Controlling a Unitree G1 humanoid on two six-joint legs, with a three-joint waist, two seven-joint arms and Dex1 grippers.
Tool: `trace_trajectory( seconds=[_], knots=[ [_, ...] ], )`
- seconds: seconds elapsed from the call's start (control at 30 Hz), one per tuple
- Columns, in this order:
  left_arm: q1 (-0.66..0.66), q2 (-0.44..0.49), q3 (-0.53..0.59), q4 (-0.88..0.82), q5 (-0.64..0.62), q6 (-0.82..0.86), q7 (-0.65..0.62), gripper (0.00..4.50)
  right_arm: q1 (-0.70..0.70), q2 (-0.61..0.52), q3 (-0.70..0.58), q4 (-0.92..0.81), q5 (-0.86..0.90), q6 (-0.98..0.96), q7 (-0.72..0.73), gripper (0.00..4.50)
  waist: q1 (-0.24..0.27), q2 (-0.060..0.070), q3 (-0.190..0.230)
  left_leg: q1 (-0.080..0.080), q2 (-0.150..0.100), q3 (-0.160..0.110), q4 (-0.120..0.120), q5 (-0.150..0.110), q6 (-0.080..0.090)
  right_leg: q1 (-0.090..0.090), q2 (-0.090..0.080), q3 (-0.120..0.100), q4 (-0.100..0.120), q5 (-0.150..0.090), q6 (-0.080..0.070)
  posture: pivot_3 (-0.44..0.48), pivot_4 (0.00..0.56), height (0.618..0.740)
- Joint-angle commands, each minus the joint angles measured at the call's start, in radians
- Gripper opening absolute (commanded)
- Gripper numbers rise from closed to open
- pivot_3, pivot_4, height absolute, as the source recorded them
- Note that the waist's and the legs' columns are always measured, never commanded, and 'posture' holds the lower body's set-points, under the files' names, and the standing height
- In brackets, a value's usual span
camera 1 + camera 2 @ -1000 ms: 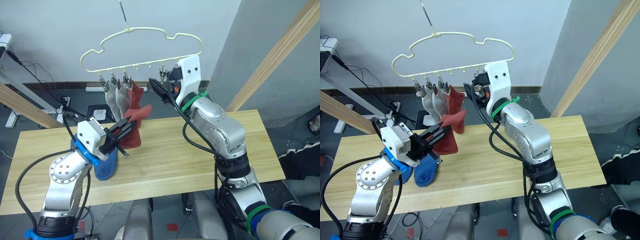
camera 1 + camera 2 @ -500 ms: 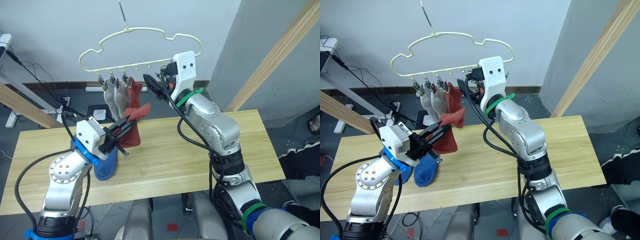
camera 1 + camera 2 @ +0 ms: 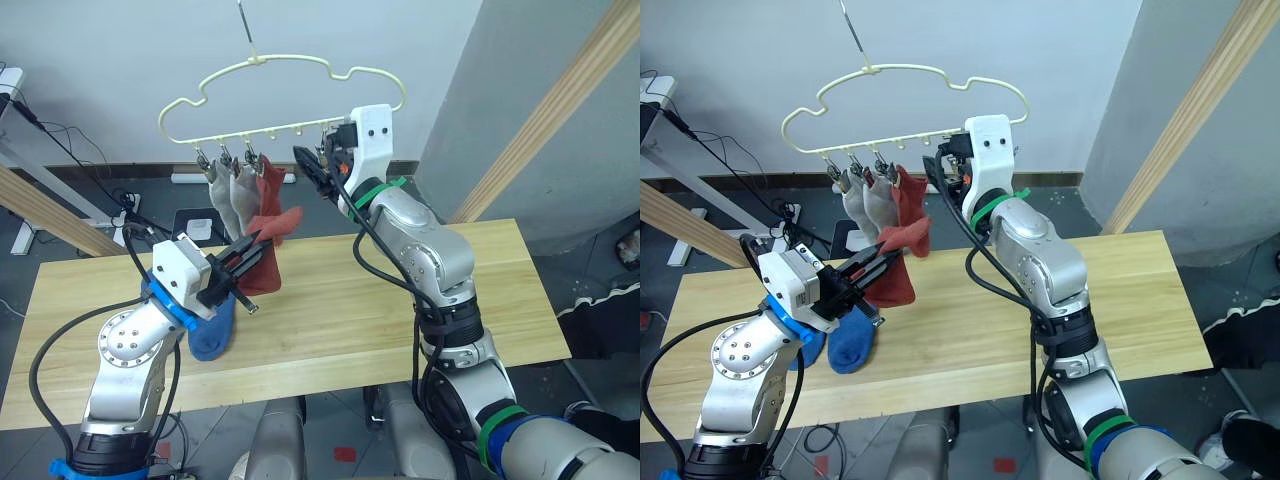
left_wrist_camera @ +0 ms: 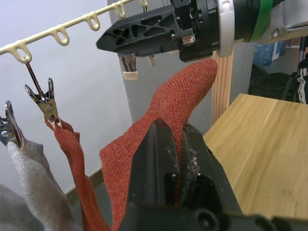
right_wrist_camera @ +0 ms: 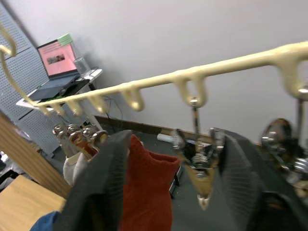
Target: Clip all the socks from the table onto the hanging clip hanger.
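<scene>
1. On the left, the left gripper (image 3: 243, 262) was closed on a rust-red sock (image 3: 262, 262) and held it up above the table (image 3: 330, 310), with the sock's free end raised toward the hanger.
2. Under that gripper, a blue sock (image 3: 213, 330) lay on the table. I judged it as not yet clipped.
3. Higher, the clip hanger (image 3: 280, 95) hung by its hook. At its left end two light grey socks (image 3: 233, 195) and one rust-red sock (image 3: 268, 190) were already clipped and hung side by side.
4. To the right of them, the right gripper (image 5: 171, 159) had its fingers spread wide, with one free metal clip (image 5: 198, 163) between them. It gripped nothing; I could not tell whether the fingers touched the clip.
5. Risk: the clip swings freely on its loop. If the fingers close a little off its centre, it may turn or slip away and not open.
6. Risk: the held sock is soft and its end bends. If it enters the clip only shallowly, the sock may fall when the left gripper lets go.
7. Risk: pushing on the hanger may make it sway and shift the hanging socks.
</scene>
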Motion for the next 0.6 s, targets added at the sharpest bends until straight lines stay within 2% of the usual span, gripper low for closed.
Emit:
trace_trajectory(
  seconds=[0.03,0.1,0.2,0.33,0.53,0.6],
  knots=[
    [0.008,-0.001,0.010,-0.035,-0.004,-0.013,0.006,0.00,-0.028,0.018,-0.014,-0.024,0.010,-0.020,-0.007,1.26,0.000,0.000,0.000,0.000,0.000,0.000,0.000,0.000,0.000,0.000,0.000,0.000,0.000,0.000,0.000,0.042,0.367,0.740],
    [0.009,-0.003,0.008,-0.037,-0.003,-0.012,0.007,0.00,-0.032,0.022,-0.019,-0.021,0.009,-0.021,-0.009,0.61,0.000,0.000,0.000,0.000,0.000,0.000,0.000,0.000,0.000,0.000,0.000,0.000,0.000,0.000,0.000,0.042,0.367,0.740],
    [0.008,-0.004,0.005,-0.037,-0.003,-0.011,0.008,0.00,-0.035,0.023,-0.025,-0.019,0.010,-0.022,-0.008,0.01,0.000,0.000,0.000,0.000,0.000,0.000,0.000,0.000,0.000,0.000,0.000,0.000,0.000,0.000,0.000,0.038,0.368,0.740],
    [-0.008,-0.010,0.000,-0.028,0.004,-0.011,0.015,0.00,-0.029,0.009,-0.038,-0.043,0.034,0.011,0.008,0.01,0.000,0.000,0.000,0.000,0.000,0.000,0.000,0.000,0.000,0.000,0.000,0.000,0.000,0.000,0.000,0.034,0.371,0.740],
    [-0.053,-0.042,-0.014,0.023,0.055,-0.041,0.048,0.00,-0.034,-0.032,-0.108,-0.095,0.153,0.148,0.054,0.01,0.001,0.000,0.000,0.000,0.000,0.000,0.000,0.000,0.000,0.000,0.000,0.000,0.000,0.000,0.000,0.022,0.371,0.740],
    [-0.067,-0.058,-0.024,0.045,0.078,-0.060,0.061,0.00,-0.055,-0.043,-0.166,-0.100,0.228,0.236,0.049,0.01,0.001,0.000,0.000,0.000,0.000,0.000,0.000,0.000,0.000,0.000,0.000,0.000,0.000,0.000,0.000,0.016,0.370,0.740]
  ],
)
